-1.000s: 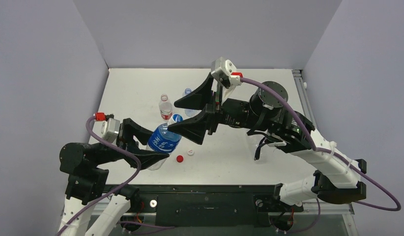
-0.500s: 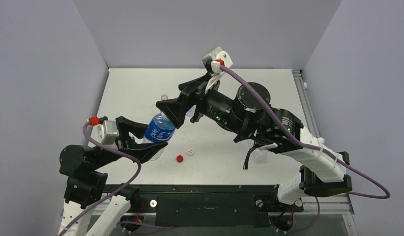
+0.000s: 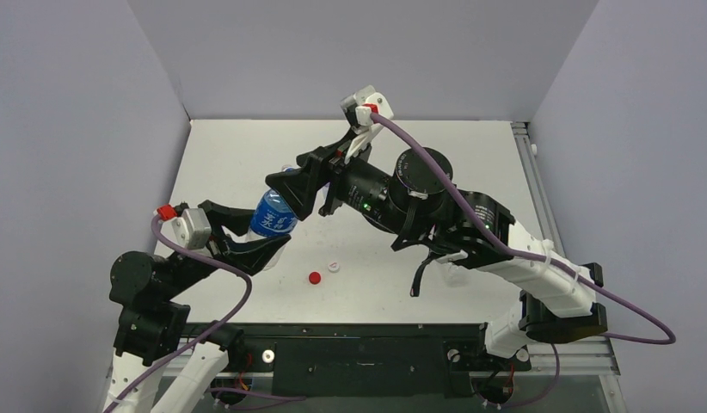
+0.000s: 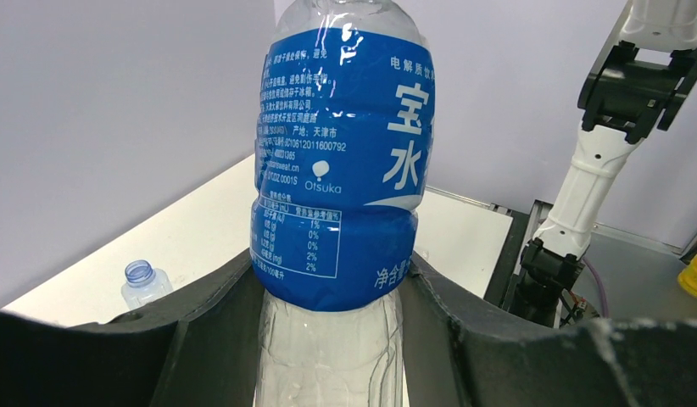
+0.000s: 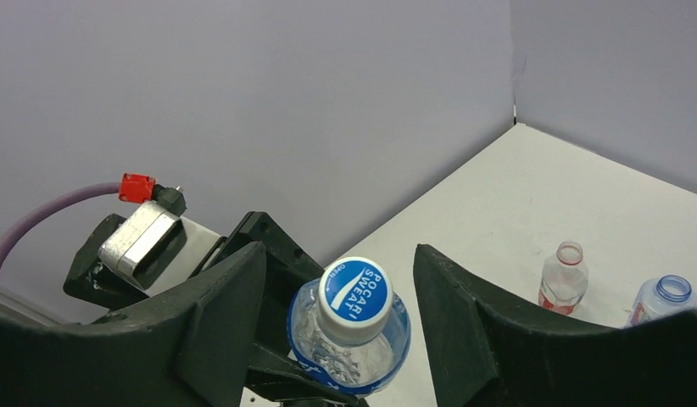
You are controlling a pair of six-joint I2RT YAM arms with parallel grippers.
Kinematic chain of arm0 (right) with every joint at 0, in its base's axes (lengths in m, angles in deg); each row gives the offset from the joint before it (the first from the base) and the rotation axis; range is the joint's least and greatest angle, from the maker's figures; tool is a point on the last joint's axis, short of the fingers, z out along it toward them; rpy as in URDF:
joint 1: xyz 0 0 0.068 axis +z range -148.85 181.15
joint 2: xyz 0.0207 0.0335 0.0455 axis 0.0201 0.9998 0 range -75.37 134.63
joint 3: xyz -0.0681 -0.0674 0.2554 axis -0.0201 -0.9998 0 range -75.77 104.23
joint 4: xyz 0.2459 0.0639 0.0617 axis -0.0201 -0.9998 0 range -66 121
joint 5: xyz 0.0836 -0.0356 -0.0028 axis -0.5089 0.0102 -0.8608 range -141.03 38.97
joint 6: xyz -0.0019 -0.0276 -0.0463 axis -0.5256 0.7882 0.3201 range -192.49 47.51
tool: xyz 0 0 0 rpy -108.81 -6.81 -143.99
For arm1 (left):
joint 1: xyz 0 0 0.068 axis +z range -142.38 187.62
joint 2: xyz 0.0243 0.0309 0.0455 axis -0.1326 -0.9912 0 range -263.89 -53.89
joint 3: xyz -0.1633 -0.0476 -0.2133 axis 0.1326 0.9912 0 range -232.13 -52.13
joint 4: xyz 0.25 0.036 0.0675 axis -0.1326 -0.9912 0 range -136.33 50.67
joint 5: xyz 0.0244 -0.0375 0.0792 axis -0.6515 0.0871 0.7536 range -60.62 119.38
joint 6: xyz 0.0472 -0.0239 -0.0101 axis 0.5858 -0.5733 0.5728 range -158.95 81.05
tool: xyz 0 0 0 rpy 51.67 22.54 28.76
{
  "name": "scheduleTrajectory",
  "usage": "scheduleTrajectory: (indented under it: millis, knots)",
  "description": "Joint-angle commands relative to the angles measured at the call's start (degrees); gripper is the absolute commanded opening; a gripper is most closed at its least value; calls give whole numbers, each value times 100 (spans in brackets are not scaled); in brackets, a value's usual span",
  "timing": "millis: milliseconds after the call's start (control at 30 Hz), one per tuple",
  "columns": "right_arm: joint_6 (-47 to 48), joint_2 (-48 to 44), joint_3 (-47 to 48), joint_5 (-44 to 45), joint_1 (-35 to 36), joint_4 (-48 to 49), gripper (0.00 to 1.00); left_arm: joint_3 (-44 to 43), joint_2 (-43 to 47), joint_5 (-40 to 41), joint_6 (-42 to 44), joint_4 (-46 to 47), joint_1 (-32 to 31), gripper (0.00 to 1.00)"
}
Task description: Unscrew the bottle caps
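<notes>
My left gripper (image 4: 332,339) is shut on the lower body of a clear bottle with a blue label (image 4: 341,170), holding it tilted above the table (image 3: 273,219). Its blue-and-white cap (image 5: 355,298) is on the neck. The right gripper (image 5: 340,275) is open; its jaws stand one on each side of that cap with a gap on both sides. From above, the right gripper (image 3: 285,191) covers the cap. A loose red cap (image 3: 314,278) and a loose white cap (image 3: 334,267) lie on the table near the front.
An open bottle with a red label (image 5: 569,275) and an open bottle with a pale-blue neck (image 5: 663,297) stand on the white table (image 3: 470,163). Grey walls close in the left, back and right sides. The right arm (image 3: 419,206) stretches across the table's middle.
The right gripper has swung left and come over the bottle's top, so its jaws now flank the cap. The left gripper has shifted the bottle slightly left and back.
</notes>
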Motion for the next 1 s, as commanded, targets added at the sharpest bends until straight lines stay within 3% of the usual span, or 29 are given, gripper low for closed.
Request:
scheduleTrajectory:
  millis: [0,233,600,667,867,967]
  knots:
    - [-126,130,55,-196,26,248,59,-7,6,191,127,42,21,10]
    - [-148,337,250,-182,-59,-15,56,-11,4,187,136,64,22,9]
    - [37,-127,-176,-382,-97,283,6,-23,-16,147,162,-123,20,9]
    - [210,-357,-392,-893,-127,535,0,-37,-40,119,57,-132,20,9]
    - [789,-922,-724,-3385,-280,831,0,-56,-104,-582,-657,111,20,9]
    - [855,-1015,-755,-3996,-397,893,0,-123,-233,-1244,-1114,374,24,9]
